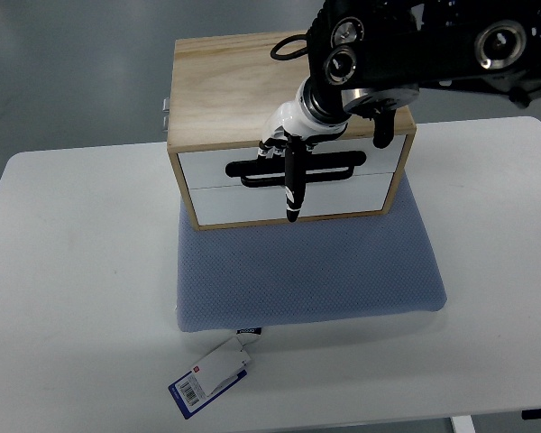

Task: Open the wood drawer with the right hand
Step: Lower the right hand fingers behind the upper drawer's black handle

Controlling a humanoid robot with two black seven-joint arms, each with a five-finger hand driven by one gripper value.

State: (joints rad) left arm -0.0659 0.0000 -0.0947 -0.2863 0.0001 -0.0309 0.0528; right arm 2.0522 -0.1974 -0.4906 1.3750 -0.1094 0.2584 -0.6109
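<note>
A light wood drawer box point(234, 81) stands on a blue-grey mat point(307, 271) on the white table. Its front has two white drawers, an upper one point(207, 170) and a lower one point(225, 203), both flush with the box. A black slot handle point(338, 169) runs across the upper drawer's front. My right arm comes in from the upper right over the box's top. My right hand point(288, 171) hangs down over the front, right at the slot handle, and covers its middle. It is open and does not grip the handle.
The white table point(72, 298) extends to the left and front of the mat. A blue and white tag point(212, 374) hangs from the mat's front edge onto the table. Grey floor lies beyond the table's far edge.
</note>
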